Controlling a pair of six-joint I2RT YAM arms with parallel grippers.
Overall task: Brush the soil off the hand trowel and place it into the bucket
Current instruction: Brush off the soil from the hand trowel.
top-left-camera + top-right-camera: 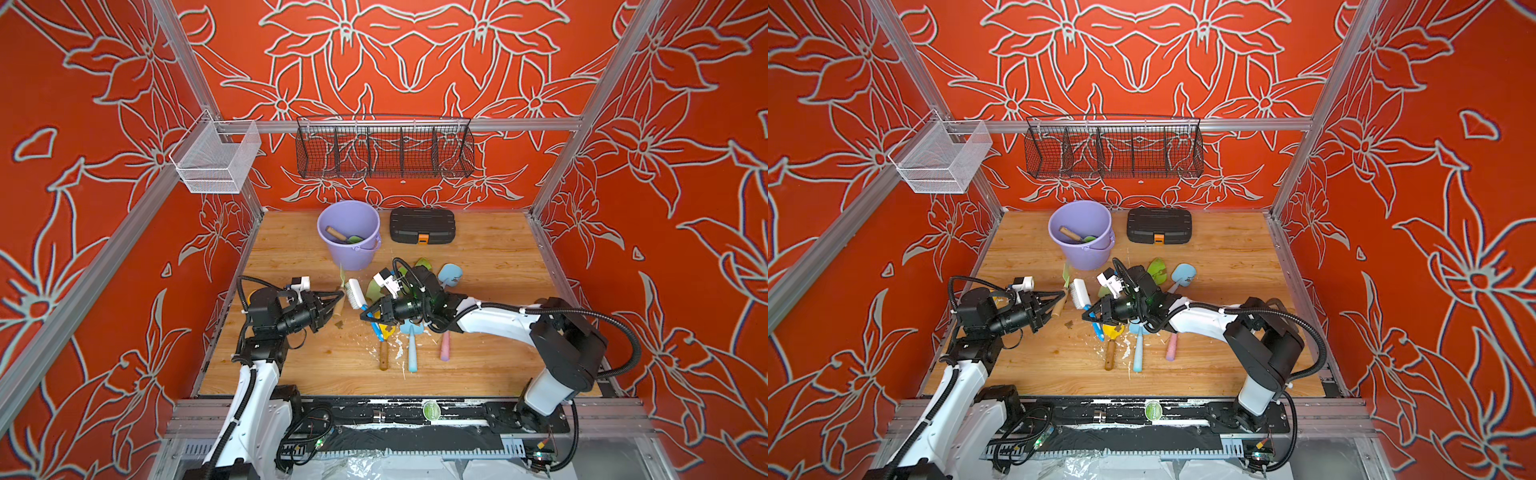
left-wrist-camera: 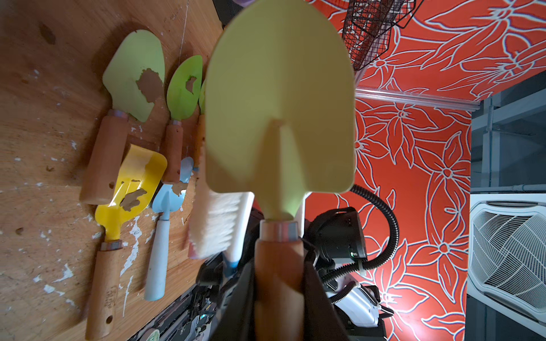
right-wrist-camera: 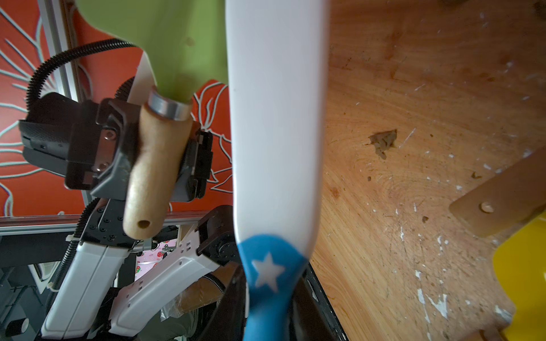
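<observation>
My left gripper [image 1: 338, 297] [image 2: 279, 265] is shut on the wooden handle [image 2: 279, 280] of a hand trowel, whose pale green blade [image 2: 280, 103] shows no soil on the face in the left wrist view. My right gripper [image 1: 365, 313] [image 3: 266, 295] is shut on the blue handle of a white brush [image 1: 356, 293] [image 3: 274, 118], whose bristles [image 2: 217, 224] lie close beside the blade. A soil clump [image 1: 338, 324] [image 3: 382, 143] lies on the table below. The lavender bucket [image 1: 353, 257] [image 1: 1084, 257] stands behind, with another trowel [image 1: 338, 235] inside.
Several other trowels lie under and around my right arm: yellow [image 1: 384, 332], blue [image 1: 411, 345], a pink handle [image 1: 444, 345], some with soil patches [image 2: 150, 84]. A black case [image 1: 422, 224] sits right of the bucket. Wire baskets [image 1: 384, 151] [image 1: 216, 160] hang above.
</observation>
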